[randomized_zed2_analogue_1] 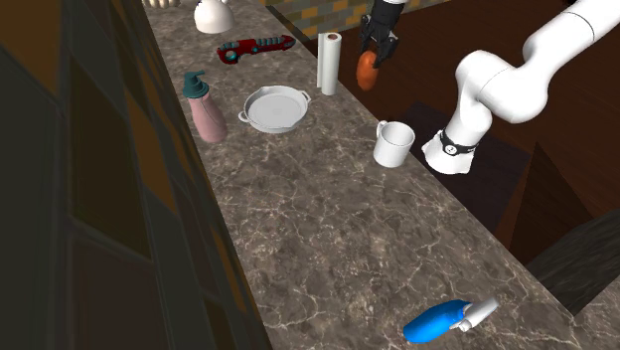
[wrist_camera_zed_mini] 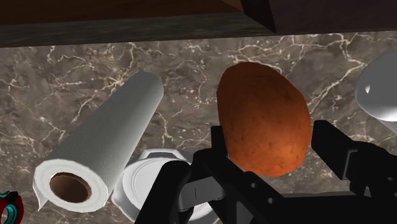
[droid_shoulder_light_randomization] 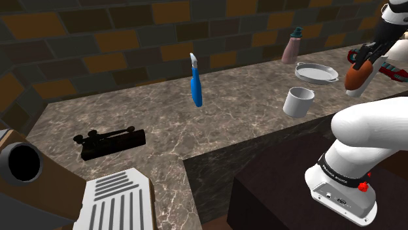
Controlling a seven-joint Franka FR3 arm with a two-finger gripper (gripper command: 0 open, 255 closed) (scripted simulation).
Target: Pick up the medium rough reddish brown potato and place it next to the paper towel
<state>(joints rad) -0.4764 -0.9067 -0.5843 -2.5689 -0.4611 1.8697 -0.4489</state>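
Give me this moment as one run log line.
tool: shut on potato | potato: reddish brown, held over counter near paper towel | step: not yet set down

Arm [randomized_zed2_analogue_1: 497, 75] stretched out, elbow bent; gripper [randomized_zed2_analogue_1: 371, 52] aimed down, 2 fingers [wrist_camera_zed_mini: 347, 156] clasping potato [wrist_camera_zed_mini: 264, 118].

End effector [droid_shoulder_light_randomization: 361, 60] clasping potato [droid_shoulder_light_randomization: 357, 77], white mug [droid_shoulder_light_randomization: 299, 102], blue spray bottle [droid_shoulder_light_randomization: 195, 88], marble counter [droid_shoulder_light_randomization: 242, 127]

place: home kitchen | signs: stone counter [droid_shoulder_light_randomization: 248, 124], tiled wall [droid_shoulder_light_randomization: 131, 32], pan [randomized_zed2_analogue_1: 273, 107], mug [randomized_zed2_analogue_1: 393, 144]
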